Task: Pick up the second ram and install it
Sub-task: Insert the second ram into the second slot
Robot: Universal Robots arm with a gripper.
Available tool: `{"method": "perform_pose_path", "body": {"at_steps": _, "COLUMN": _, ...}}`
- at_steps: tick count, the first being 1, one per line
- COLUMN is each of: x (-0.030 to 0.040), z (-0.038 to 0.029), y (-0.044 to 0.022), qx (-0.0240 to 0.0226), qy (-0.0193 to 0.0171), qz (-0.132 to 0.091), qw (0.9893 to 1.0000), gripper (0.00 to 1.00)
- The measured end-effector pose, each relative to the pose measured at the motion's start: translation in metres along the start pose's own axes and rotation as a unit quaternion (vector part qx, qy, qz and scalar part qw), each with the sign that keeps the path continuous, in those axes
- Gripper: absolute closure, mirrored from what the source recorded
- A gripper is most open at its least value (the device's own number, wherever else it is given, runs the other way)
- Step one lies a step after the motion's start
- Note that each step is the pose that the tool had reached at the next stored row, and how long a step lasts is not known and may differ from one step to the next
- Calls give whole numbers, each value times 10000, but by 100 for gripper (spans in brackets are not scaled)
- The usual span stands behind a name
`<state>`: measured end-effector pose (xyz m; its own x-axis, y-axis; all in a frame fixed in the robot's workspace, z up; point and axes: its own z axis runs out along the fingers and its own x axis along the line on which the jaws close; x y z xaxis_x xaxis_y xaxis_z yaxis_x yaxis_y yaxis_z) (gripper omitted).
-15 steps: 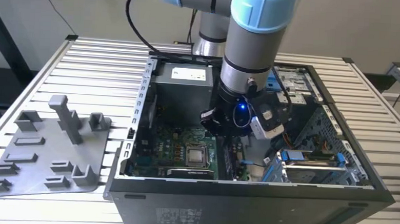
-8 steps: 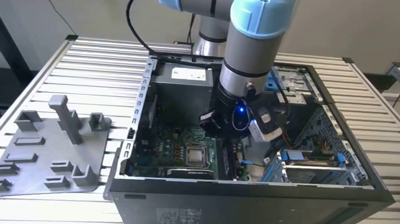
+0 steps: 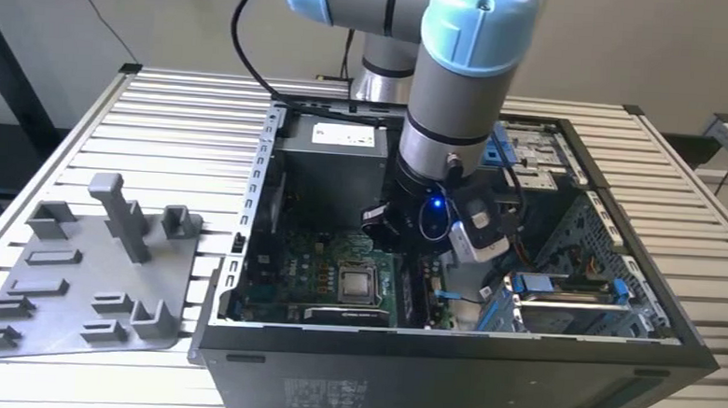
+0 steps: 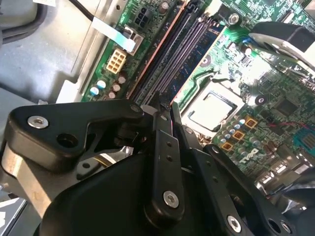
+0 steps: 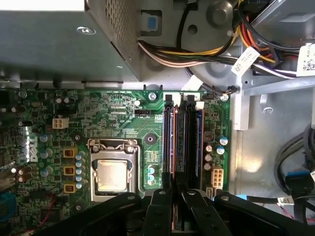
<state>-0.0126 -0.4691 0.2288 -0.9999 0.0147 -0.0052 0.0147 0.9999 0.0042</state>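
Slatted table [image 3: 156, 128] and grey tray [image 3: 80, 278] appear in the exterior view; both wrist views show jaws nearly closed, contents unclear, above memory slots [image 5: 181, 142].

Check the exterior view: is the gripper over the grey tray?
No, the gripper is down inside the open computer case, above the motherboard, away from the grey tray.

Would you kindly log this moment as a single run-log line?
arm: inside the computer case | hand: fingers together, over the memory slots | processor socket: beside slots | tray: outside case
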Motion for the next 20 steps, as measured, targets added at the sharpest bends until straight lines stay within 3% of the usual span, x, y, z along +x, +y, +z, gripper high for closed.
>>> {"method": "perform_pose_path", "body": {"at_steps": 10, "x": -44, "z": 15, "y": 2, "qx": -4, "qy": -1, "qz": 0, "qw": 10000, "gripper": 86}}
{"method": "perform_pose_path", "body": {"at_steps": 20, "x": -18, "z": 81, "y": -4, "qx": -2, "qy": -2, "qz": 0, "qw": 10000, "gripper": 86}}
